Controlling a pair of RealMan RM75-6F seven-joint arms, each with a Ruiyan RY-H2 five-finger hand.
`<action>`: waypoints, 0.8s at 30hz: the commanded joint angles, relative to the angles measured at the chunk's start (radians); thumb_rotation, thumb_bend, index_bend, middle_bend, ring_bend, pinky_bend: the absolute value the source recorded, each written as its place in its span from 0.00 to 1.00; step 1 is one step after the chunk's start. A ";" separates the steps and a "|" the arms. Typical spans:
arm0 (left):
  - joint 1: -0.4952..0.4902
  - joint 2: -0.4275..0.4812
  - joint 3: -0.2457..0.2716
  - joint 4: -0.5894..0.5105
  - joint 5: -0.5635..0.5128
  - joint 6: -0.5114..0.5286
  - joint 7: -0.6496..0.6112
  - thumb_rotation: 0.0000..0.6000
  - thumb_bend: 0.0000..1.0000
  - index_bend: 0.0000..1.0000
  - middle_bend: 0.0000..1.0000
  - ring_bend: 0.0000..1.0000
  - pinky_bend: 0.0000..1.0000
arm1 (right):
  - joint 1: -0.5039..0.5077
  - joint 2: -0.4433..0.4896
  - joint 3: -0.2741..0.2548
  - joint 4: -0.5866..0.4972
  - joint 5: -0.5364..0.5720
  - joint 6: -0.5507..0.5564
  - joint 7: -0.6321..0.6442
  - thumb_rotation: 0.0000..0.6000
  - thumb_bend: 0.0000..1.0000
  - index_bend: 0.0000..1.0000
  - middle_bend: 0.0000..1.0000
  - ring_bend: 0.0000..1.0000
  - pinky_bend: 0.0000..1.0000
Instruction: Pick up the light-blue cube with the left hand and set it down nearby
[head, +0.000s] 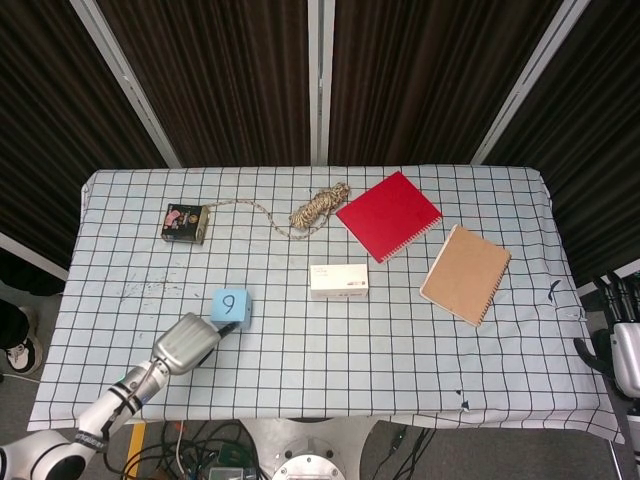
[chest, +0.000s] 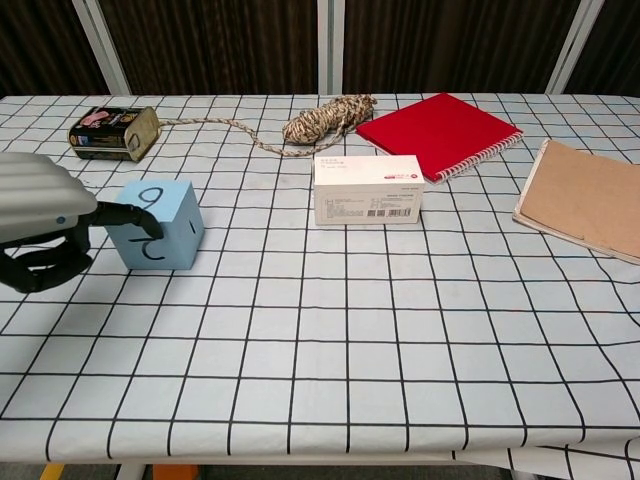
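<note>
Light-blue cube (head: 231, 306) resting on the checked tablecloth (head: 300, 370) toward the near left of the table, a handwritten 9 on its top face, more handwritten marks on the side facing the chest camera. Upright, flat on the cloth, not lifted.

Left hand (head: 187, 345) reaching in from the near left edge, silver back uppermost, dark fingers (chest: 125, 218) stretched toward the cube. In the chest view, 1 dark fingertip lying against the cube's near left face, the other fingers curled lower and to the left, beside the cube rather than around it. No grip on the cube: touching at most, fingers partly apart, nothing held.

Right hand (head: 622, 345) just off the right edge of the table, low, only partly in frame (head view only); dark fingers pointing up, open-or-closed impossible to tell from here.

Further back on the cloth: a small dark tin (head: 186, 222) at far left, tied by a cord to a bundle of twine (head: 317, 210) near the middle. Red spiral notebook (head: 389, 216) just right of the twine, a brown spiral notebook (head: 465, 273) nearer the right edge. White carton (head: 339, 281) with printed labels between the cube and the brown notebook, well apart from the cube.
</note>
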 joint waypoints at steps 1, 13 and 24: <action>-0.017 -0.005 -0.004 0.005 -0.031 -0.005 0.026 1.00 0.58 0.16 0.85 0.87 0.84 | 0.000 -0.001 0.000 0.002 0.000 0.000 0.002 1.00 0.19 0.00 0.00 0.00 0.00; -0.087 -0.015 -0.022 0.000 -0.102 -0.016 0.089 1.00 0.60 0.16 0.86 0.87 0.86 | 0.003 -0.006 0.001 0.007 0.005 -0.006 0.000 1.00 0.19 0.00 0.00 0.00 0.00; -0.165 -0.046 -0.022 0.029 -0.210 -0.031 0.196 1.00 0.61 0.16 0.86 0.88 0.86 | 0.004 -0.011 0.001 0.022 0.011 -0.012 0.013 1.00 0.19 0.00 0.00 0.00 0.00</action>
